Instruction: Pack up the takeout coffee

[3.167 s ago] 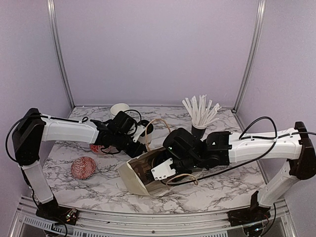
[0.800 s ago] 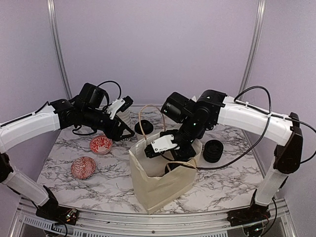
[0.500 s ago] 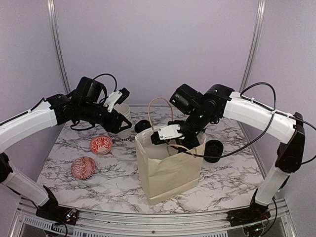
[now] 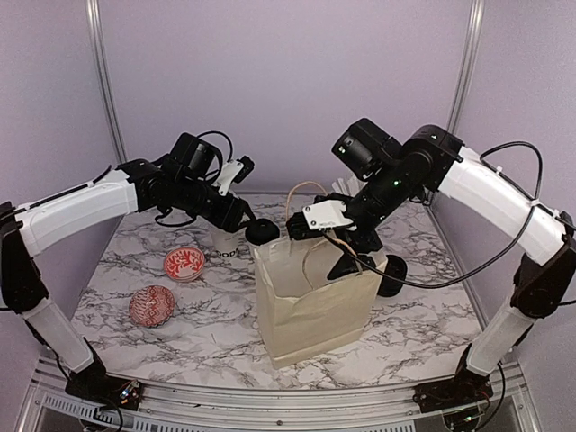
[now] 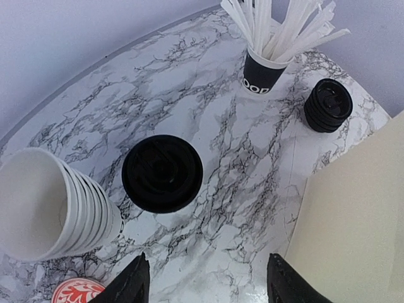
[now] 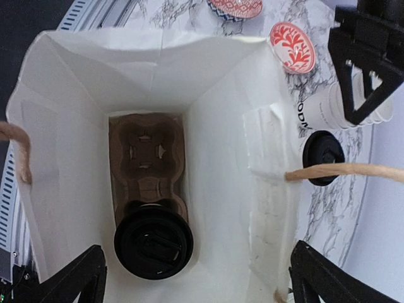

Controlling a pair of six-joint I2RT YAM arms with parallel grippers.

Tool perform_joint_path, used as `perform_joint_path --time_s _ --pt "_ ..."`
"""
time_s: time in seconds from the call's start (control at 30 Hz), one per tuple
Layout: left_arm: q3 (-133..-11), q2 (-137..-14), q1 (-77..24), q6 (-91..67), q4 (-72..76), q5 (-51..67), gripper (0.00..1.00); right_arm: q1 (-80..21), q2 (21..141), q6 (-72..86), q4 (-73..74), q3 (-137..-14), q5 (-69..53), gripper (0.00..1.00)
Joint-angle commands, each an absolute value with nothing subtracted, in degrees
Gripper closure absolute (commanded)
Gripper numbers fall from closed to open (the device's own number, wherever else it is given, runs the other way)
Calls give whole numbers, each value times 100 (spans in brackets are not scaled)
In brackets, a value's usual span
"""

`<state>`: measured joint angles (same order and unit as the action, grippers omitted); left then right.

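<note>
L gripper (image 5: 208, 278) open, empty; black-lidded white paper cup (image 5: 162, 173) just below-ahead. Pinching the lid could pop it off. R gripper (image 6: 197, 265) open above beige paper bag (image 6: 208, 69), another lidded cup (image 6: 153, 243) inside.

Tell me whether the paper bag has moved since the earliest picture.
Yes. The paper bag was tipped on its side; now it stands upright, slightly farther right of the unmoved red-patterned dish.

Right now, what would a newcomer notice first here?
The cream paper bag standing upright mid-table, with one black-lidded coffee seated in the cardboard carrier at its bottom. A second lidded coffee stands on the marble table just left of the bag, beside the stacked white cups, with the left fingers spread open above it.
</note>
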<state>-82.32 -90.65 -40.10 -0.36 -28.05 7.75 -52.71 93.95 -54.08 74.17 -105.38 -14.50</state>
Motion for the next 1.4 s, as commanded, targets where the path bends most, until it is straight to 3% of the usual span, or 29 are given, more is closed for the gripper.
perform_joint_path --time_s 0.0,0.43,1.37 --pt "-9165 -9830 -4025 377 -3312 224 35 -5288 9345 -5735 7866 -11169 -1781 1" --pt "-10871 -11448 -4021 689 -4102 28 29 -5347 9052 -5678 7857 -11249 -1600 1" --pt "-11279 -12187 -4182 811 -4231 -156 29 -5414 9090 -5643 7857 -11041 -1541 1"
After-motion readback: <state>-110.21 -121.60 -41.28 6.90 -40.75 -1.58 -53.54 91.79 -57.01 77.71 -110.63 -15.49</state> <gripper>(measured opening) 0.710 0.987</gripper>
